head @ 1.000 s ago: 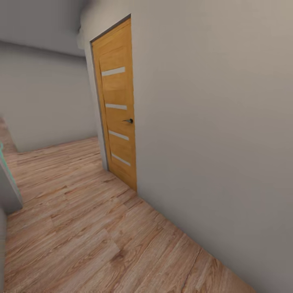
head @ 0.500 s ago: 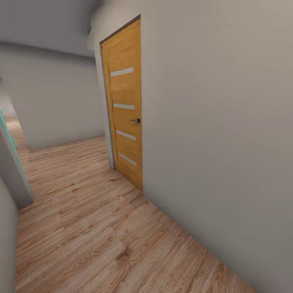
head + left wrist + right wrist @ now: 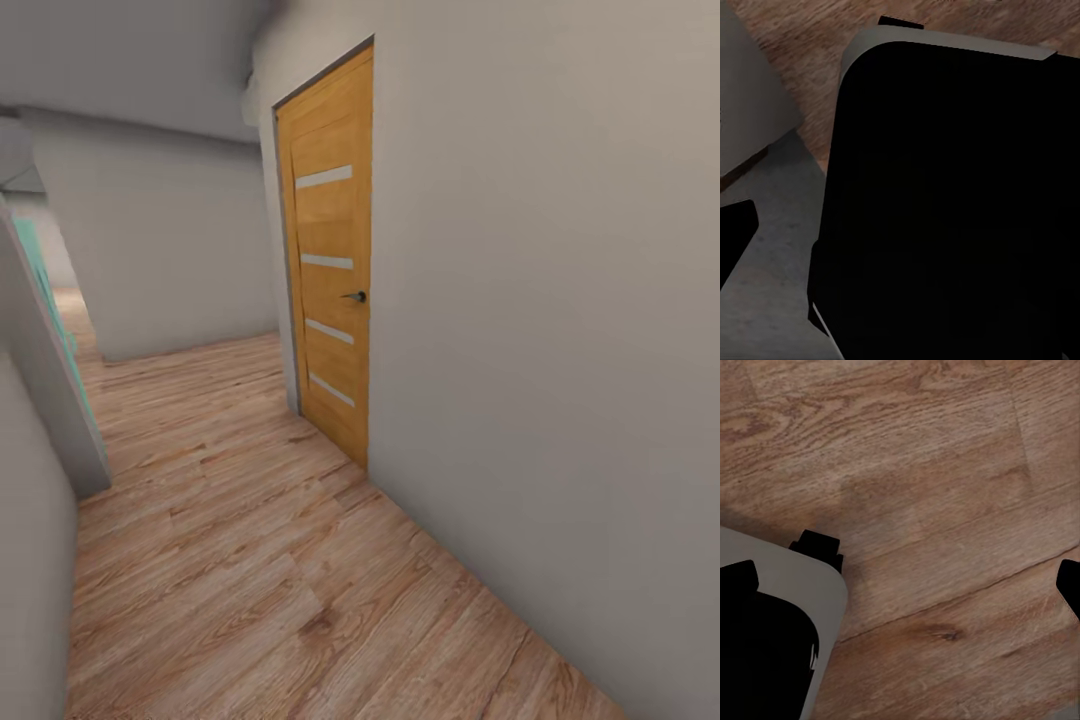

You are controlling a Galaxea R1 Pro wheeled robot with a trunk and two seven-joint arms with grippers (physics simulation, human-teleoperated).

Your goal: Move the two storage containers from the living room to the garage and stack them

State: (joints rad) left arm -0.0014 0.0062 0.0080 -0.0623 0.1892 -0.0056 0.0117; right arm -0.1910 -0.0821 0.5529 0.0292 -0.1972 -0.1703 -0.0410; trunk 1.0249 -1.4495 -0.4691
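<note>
Two wrist cameras looking down at floor and chassis: reads as arms tucked low beside the robot's base [image 3: 765,652], probably to keep them clear of walls while travelling.

Right fingers [image 3: 739,581] spread wide, one black tip at each edge of that view, nothing between them but wood-plank floor [image 3: 945,495]. Empty, then, by the look of it. Left fingers [image 3: 735,229]: just one dark tip in sight against a mottled grey surface, with the dark bulk of the base [image 3: 945,210] close by. Cannot tell whether wide or narrow.

From the head: faces down a narrow corridor. Honey-coloured door [image 3: 335,250] shut in the plain wall [image 3: 550,300], small dark handle [image 3: 355,296] on its near side. Plank floor [image 3: 250,560] running ahead towards an opening, a teal edge [image 3: 45,290] just past the wall corner opposite.

Cannot tell where the two storage containers are, nor which leg of the trip this is. No dark concrete underfoot, so likely not the garage yet.
</note>
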